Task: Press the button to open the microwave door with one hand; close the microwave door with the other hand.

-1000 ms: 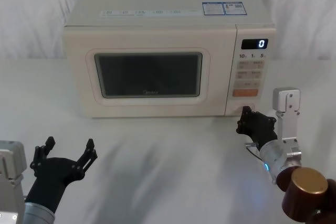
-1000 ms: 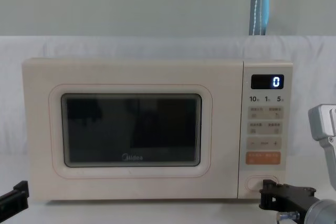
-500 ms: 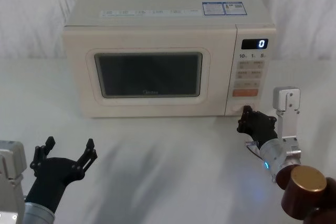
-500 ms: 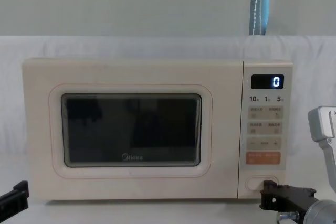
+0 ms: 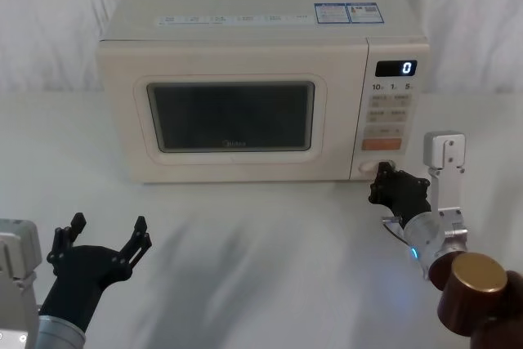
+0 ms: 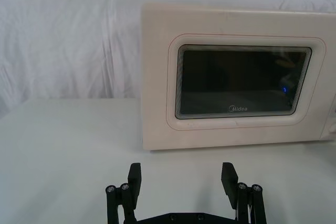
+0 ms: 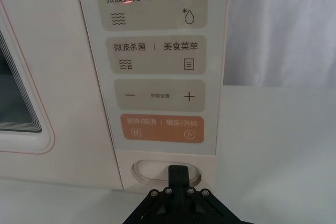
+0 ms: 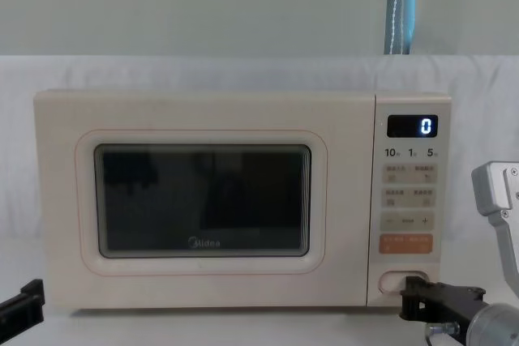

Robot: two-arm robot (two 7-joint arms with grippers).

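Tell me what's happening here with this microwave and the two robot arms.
The right black claw gripper has its closed tip at the large cream oval button at the bottom of the control panel. The wide cream microwave door with its dark window is shut. The left black claw gripper hovers open over the table, well short of the microwave.

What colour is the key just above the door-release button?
Orange key, with pale print; the right wrist view shows it best.

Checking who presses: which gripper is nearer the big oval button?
Right. The right gripper has its tip at the button; the left gripper is low, far off before the microwave door.
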